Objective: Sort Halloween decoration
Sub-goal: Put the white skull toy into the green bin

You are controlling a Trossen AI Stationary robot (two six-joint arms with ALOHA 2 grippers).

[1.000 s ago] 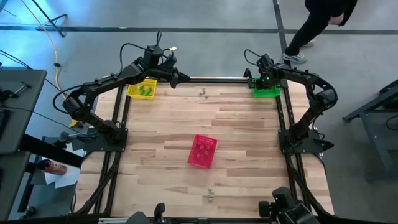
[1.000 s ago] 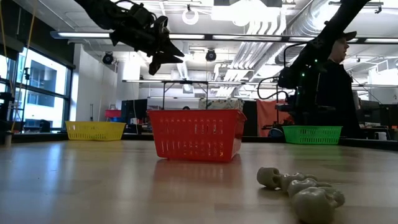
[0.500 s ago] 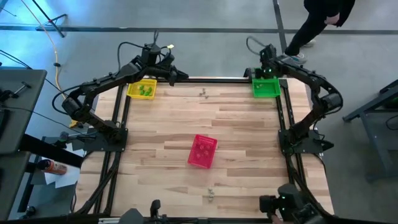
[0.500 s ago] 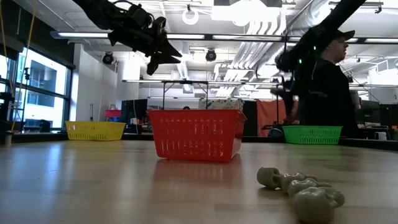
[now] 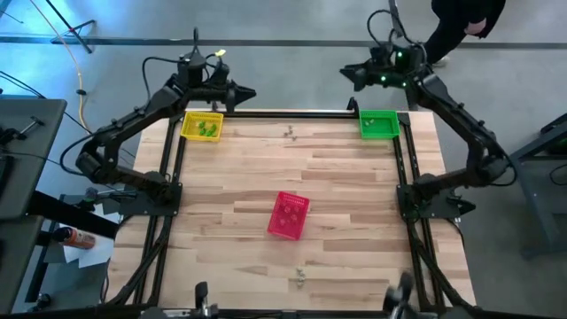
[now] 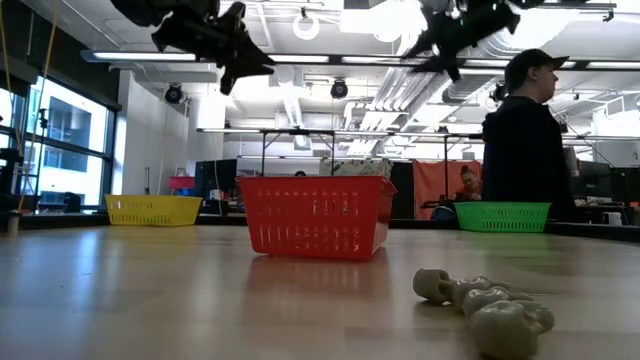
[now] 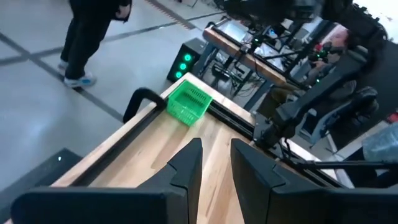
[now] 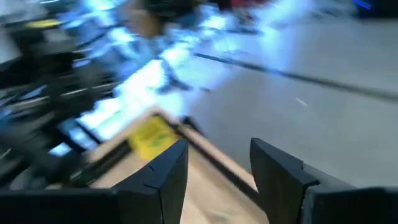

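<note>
Both grippers hang high over the table's far edge and hold nothing. My left gripper (image 5: pixel 248 91) (image 7: pixel 215 163) is up beside the yellow basket (image 5: pixel 202 126), open by a narrow gap. My right gripper (image 5: pixel 347 73) (image 8: pixel 217 163) is open, above and beyond the green basket (image 5: pixel 379 123). Green decorations (image 5: pixel 208 129) lie in the yellow basket. A pale, bone-like decoration (image 6: pixel 485 305) (image 5: pixel 302 279) lies on the table near its front edge. Another small one (image 5: pixel 290 133) lies near the far edge.
A red-pink mesh basket (image 5: pixel 288 214) (image 6: pixel 315 215) stands mid-table, with bare wood around it. A person in dark clothes (image 6: pixel 525 140) stands beyond the far right corner, behind the green basket (image 6: pixel 502 216). Black frame rails run along the table's edges.
My right gripper has risen high from just over the green basket, moving toward the far edge, and has tipped from pointing down to nearly level. My left gripper has risen a little and drifted toward the far left corner. The baskets and decorations have stayed in place.
</note>
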